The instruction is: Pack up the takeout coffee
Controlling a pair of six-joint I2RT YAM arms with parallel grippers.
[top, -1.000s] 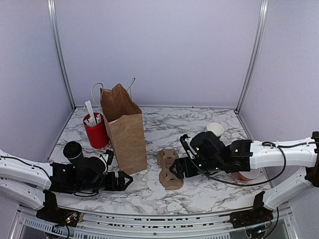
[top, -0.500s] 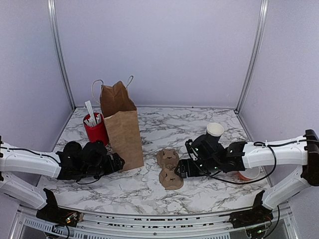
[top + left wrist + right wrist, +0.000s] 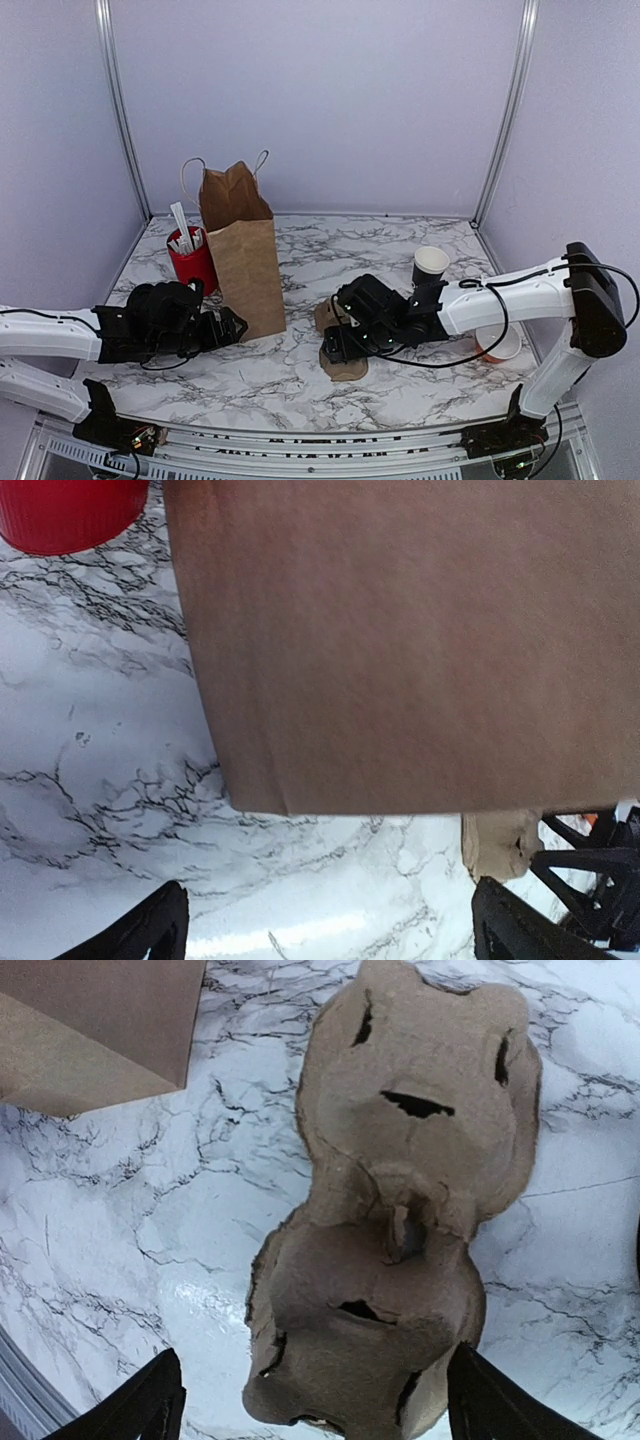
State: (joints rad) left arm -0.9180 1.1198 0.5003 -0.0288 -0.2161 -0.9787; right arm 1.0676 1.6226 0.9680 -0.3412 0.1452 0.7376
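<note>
The takeout coffee is hidden in every view. My left gripper [image 3: 232, 327] is held above the table, open and empty, its tips just short of the foot of the upright brown paper bag [image 3: 243, 255]. In the left wrist view the bag [image 3: 400, 640] fills the upper frame above the wide-apart fingers [image 3: 150, 932]. My right gripper [image 3: 335, 345] is open over the brown pulp cup carrier [image 3: 345, 365]. In the right wrist view the carrier [image 3: 400, 1210] lies flat, its near cup well between the two fingers [image 3: 150, 1400], untouched.
A red cup [image 3: 192, 262] of wooden sticks stands left of the bag. A black cup with a white rim [image 3: 430, 264] stands behind my right arm. An orange and white dish [image 3: 497, 346] sits at the far right. The bag's corner [image 3: 90, 1030] shows in the right wrist view.
My right gripper has come down over the carrier, uncovering more of the white-rimmed black cup. My left arm has drawn back left, hiding the lidded black cup, and the bag now stands straighter.
</note>
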